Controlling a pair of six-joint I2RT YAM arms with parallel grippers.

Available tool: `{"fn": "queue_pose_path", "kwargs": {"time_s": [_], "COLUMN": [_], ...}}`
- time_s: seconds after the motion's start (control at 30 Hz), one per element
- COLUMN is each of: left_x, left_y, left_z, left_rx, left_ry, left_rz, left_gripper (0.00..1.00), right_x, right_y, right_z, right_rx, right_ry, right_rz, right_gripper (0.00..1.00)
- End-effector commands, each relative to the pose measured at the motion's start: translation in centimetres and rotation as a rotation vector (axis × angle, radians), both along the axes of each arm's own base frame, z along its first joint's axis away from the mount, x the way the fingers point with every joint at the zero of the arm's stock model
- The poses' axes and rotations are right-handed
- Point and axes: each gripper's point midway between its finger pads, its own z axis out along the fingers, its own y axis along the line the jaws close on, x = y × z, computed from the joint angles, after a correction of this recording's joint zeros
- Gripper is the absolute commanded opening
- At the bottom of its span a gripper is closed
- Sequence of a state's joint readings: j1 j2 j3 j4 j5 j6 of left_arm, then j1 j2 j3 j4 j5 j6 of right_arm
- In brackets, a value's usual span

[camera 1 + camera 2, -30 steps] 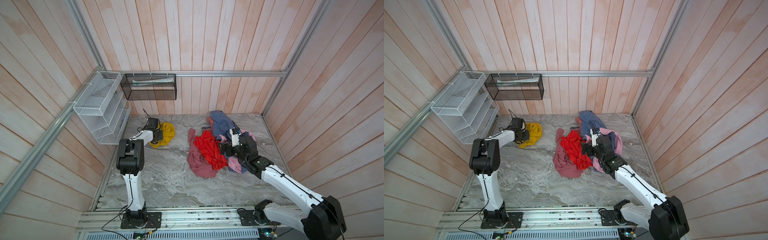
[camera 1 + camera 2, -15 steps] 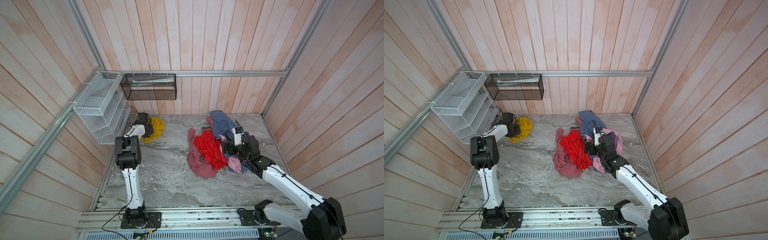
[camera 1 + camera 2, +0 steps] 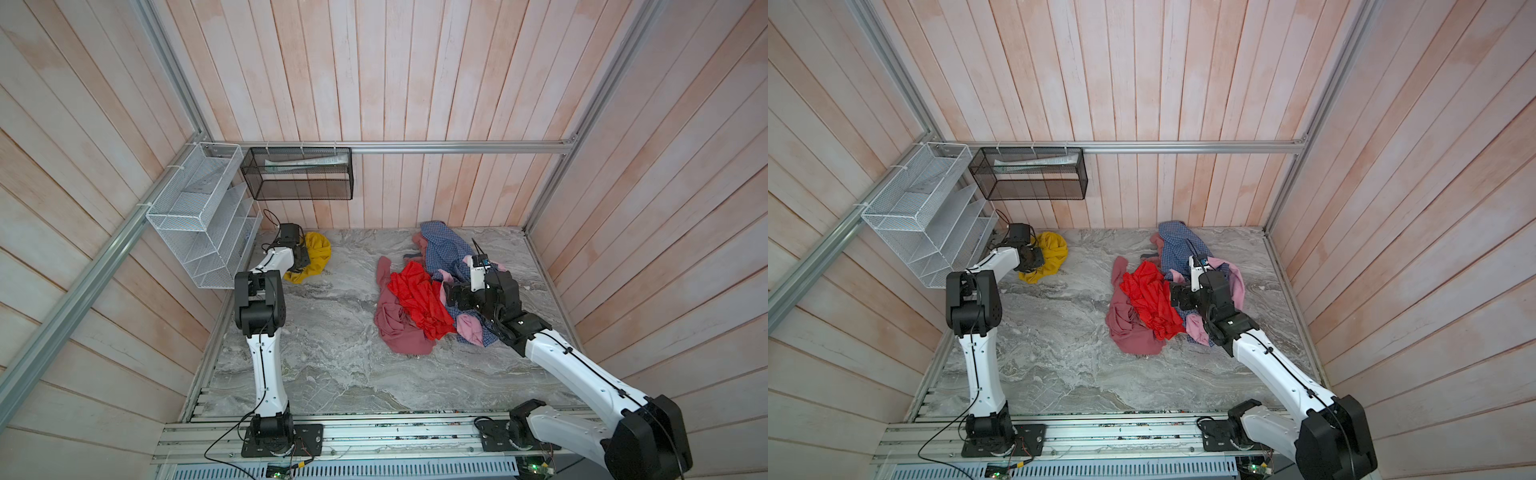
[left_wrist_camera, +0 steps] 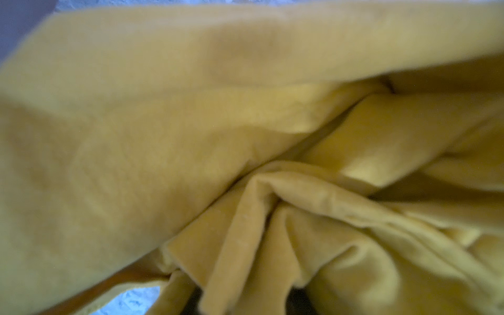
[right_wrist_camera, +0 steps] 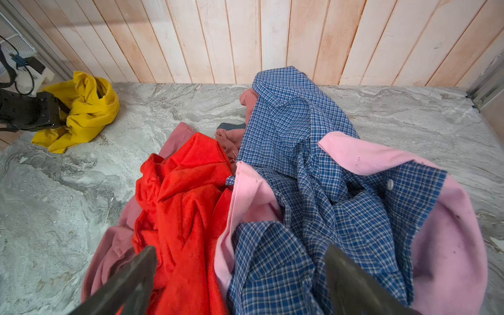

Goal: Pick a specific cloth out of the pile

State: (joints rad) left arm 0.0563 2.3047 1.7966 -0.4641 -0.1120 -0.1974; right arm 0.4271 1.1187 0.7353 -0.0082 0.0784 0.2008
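The mustard-yellow cloth [image 3: 318, 257] [image 3: 1051, 257] lies bunched at the table's far left, apart from the pile [image 3: 419, 299] [image 3: 1150, 297] of red, pink, blue-checked and maroon garments. My left gripper [image 3: 302, 261] [image 3: 1034, 261] is pressed into the cloth's left side. The yellow cloth [image 4: 245, 136] fills the left wrist view and hides the jaws. In the right wrist view the cloth [image 5: 87, 109] sits against the left gripper [image 5: 58, 114]. My right gripper [image 3: 451, 296] [image 3: 1177, 297] [image 5: 241, 253] hangs open over the pile [image 5: 272, 191], holding nothing.
A white wire rack [image 3: 203, 224] hangs on the left wall just behind the left arm, and a black mesh basket [image 3: 297, 178] hangs on the back wall. Wooden walls close in the marble table [image 3: 332, 353] on three sides.
My left gripper dragged the yellow cloth further toward the far left corner, away from the pile. The right gripper stayed open over the pile, shifting only slightly.
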Motion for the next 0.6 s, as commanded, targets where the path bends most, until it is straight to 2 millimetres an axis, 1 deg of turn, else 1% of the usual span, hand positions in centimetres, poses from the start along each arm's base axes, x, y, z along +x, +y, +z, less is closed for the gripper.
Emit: {"fn": "queue_pose_path", "kwargs": {"time_s": [0.0, 0.07, 0.1, 0.2, 0.33, 0.43, 0.57], "left_x": [-2.1, -2.1, -2.1, -2.1, -2.3, -2.6, -3.1], "left_y": [-1.2, -1.2, -1.3, -1.2, -1.2, -0.8, -0.5], "left_z": [-1.5, -1.0, -0.7, 0.2, 1.7, 3.0, 4.6], "left_rx": [-0.025, -0.020, -0.016, -0.008, 0.003, 0.014, 0.025], "left_ry": [0.083, 0.067, 0.058, 0.039, 0.018, -0.010, -0.047], "left_rz": [-0.031, -0.030, -0.032, -0.031, -0.035, -0.014, 0.014], "left_gripper": [0.46, 0.59, 0.67, 0.79, 0.88, 1.00, 1.00], "right_x": [-0.2, -0.2, -0.2, -0.2, -0.2, -0.3, -0.3], "right_y": [-0.8, -1.0, -1.1, -1.5, -2.2, -2.7, -3.4], "right_z": [0.3, 0.5, 0.6, 0.9, 1.4, 2.0, 2.6], "right_rx": [-0.013, -0.009, -0.008, -0.009, -0.017, -0.023, -0.028], "right_ry": [-0.015, -0.024, -0.026, -0.032, -0.045, -0.058, -0.076], "right_rz": [-0.010, -0.011, -0.014, -0.016, -0.027, -0.032, -0.041], "right_gripper": [0.97, 0.97, 0.97, 0.97, 0.97, 0.97, 0.97]}}
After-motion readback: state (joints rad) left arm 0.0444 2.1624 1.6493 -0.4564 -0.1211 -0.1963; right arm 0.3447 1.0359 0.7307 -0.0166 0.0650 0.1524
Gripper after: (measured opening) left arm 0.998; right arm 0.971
